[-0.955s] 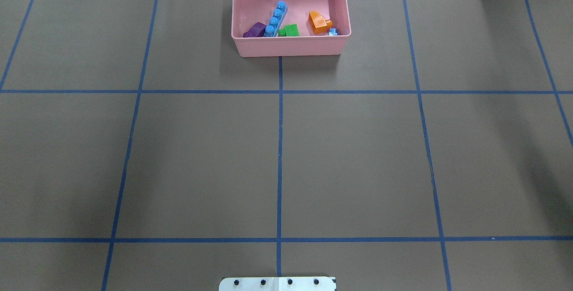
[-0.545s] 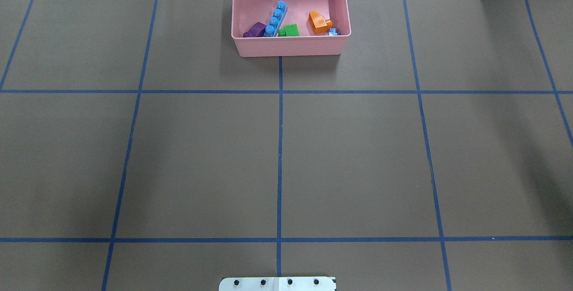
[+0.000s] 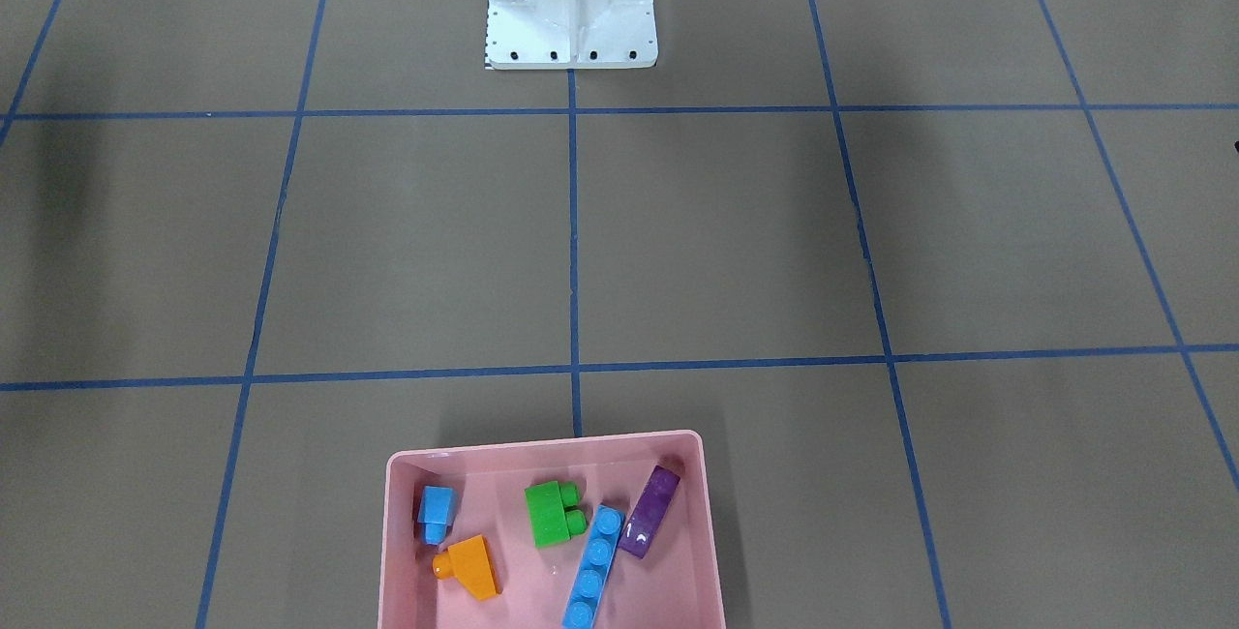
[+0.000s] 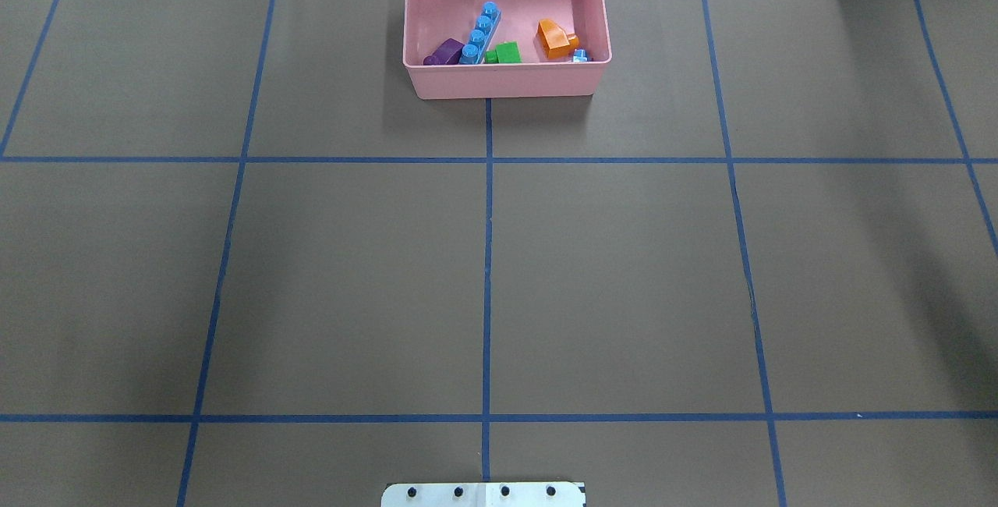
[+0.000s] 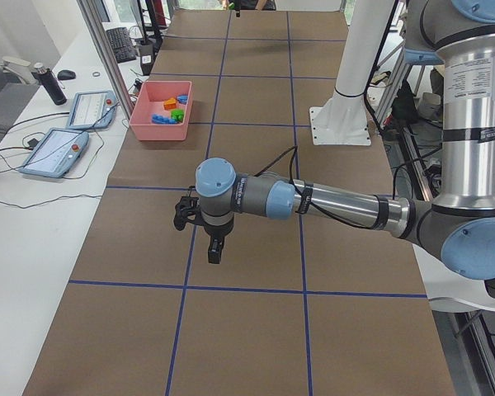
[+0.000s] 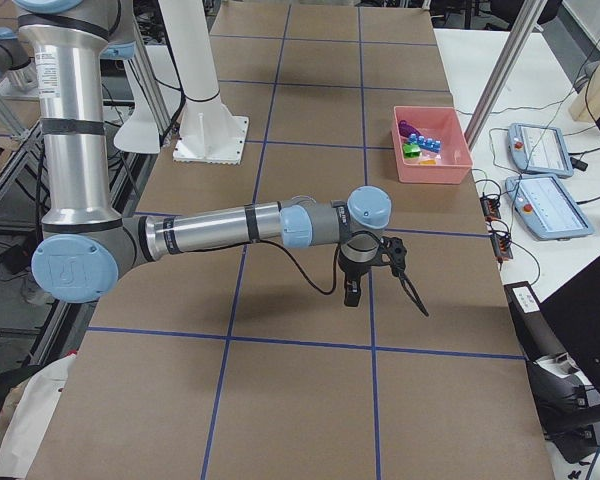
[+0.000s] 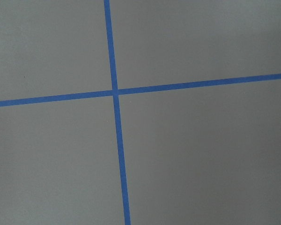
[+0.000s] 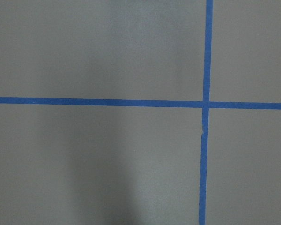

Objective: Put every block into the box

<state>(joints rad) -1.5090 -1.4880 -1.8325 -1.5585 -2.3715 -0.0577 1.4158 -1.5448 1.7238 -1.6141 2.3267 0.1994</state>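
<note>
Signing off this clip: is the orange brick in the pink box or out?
In. The orange brick lies on the floor of the pink box, inside its walls, beside the small blue brick.

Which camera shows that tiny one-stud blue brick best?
The front-facing view: the small blue brick lies fully exposed inside the pink box. Overhead, the box's near wall hides most of it. In the side views it is a speck; the wrist views show only table.
</note>
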